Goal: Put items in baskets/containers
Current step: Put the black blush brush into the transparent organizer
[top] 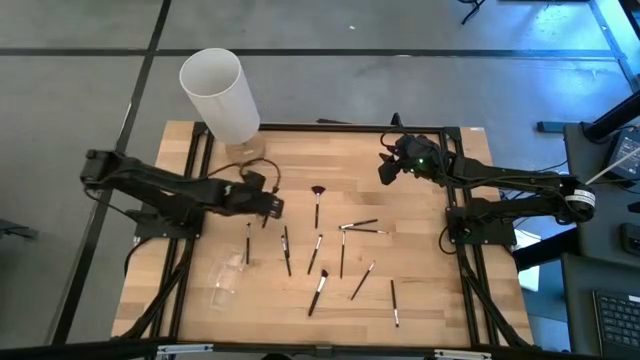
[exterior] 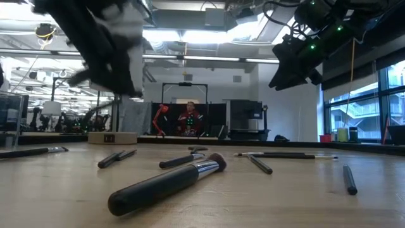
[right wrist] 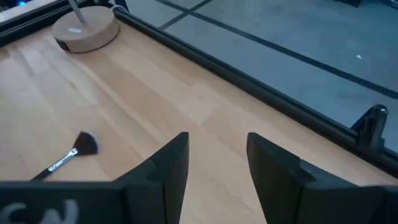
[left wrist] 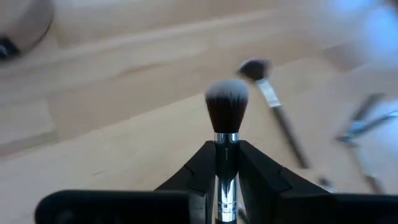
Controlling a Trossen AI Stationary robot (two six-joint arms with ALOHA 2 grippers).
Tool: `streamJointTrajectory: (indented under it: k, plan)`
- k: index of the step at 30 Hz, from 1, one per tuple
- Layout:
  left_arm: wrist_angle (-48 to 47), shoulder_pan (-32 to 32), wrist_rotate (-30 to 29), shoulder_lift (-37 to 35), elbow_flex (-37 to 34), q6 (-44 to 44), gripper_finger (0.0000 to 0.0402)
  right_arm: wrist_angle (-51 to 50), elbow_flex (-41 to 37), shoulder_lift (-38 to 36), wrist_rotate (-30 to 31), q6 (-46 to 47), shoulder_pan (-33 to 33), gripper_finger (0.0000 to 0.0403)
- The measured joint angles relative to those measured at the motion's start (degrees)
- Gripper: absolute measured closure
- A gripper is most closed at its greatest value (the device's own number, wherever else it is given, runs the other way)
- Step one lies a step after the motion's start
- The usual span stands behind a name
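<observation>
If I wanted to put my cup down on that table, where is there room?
Bare wood lies at the far edge between the lamp's wooden base and the right gripper, and in the near left corner. The middle is crowded with brushes; the clear cup lies left of them.

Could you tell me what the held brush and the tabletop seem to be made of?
The brush in the left hand: dark, pale-tipped bristles, probably synthetic fibre, above a shiny silver collar that looks like metal from its bright reflections. The tabletop: pale wood in a matte finish, with visible grain and plank seams.
</observation>
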Motion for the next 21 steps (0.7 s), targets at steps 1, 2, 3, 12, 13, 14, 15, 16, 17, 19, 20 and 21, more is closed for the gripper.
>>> streamJointTrajectory:
  k: [1, 2, 3, 12, 13, 14, 15, 16, 17, 19, 20, 21]
  plan:
    - [-0.24, -1.94, -1.55, -1.96, 0.0, 0.57, 0.0351, 0.02, 0.0, 0.0, 0.0, -0.07, -0.02, 0.0241]
    - [-0.31, -3.8, -2.53, -4.07, 0.0, 1.52, 0.0351, 0.02, 0.0, 0.0, -0.02, -0.23, -0.13, 0.0241]
    - [-0.38, -5.65, -2.76, -6.09, 0.0, 3.27, 0.035, 0.02, 0.0, 0.0, -0.02, -0.26, -0.29, 0.0241]
    - [-1.19, -21.67, -1.22, -18.42, 0.04, 20.77, 0.0346, -0.03, 0.0, 0.0, -0.04, 0.27, -1.22, 0.0241]
    - [-1.2, -23.18, -2.76, -18.96, 0.07, 21.86, 0.0346, -0.03, 0.0, 0.0, -0.04, 0.29, -1.22, 0.0241]
    - [-1.38, -24.63, -4.34, -19.38, 0.07, 22.64, 0.0346, -0.03, 0.0, 0.0, -0.04, 0.29, -1.22, 0.0241]
    - [-1.95, -26.02, -5.77, -19.71, 0.07, 23.25, 0.0346, -0.03, 0.0, 0.0, -0.02, 0.29, -1.22, 0.0241]
    - [-2.75, -27.28, -7.33, -19.91, 0.07, 23.5, 0.0346, -0.03, 0.0, 0.0, -0.02, 0.34, -1.22, 0.0241]
    - [-3.9, -28.44, -8.69, -19.95, 0.07, 23.51, 0.0346, -0.03, 0.0, 0.0, -0.02, 0.38, -1.22, 0.0241]
    - [-7.31, -30.58, -10.55, -19.78, 0.05, 21.9, 0.0346, -0.03, 0.0, 0.0, -0.03, 0.38, -1.22, 0.0241]
    - [-8.36, -31.52, -11.35, -19.67, -0.35, 20.35, 0.0346, -0.05, 0.0, 0.0, -0.04, 0.38, -1.22, 0.0241]
    - [-9.49, -32.39, -12.0, -19.61, -0.87, 18.79, 0.0346, -0.05, 0.0, 0.0, -0.04, 0.38, -1.22, 0.0241]
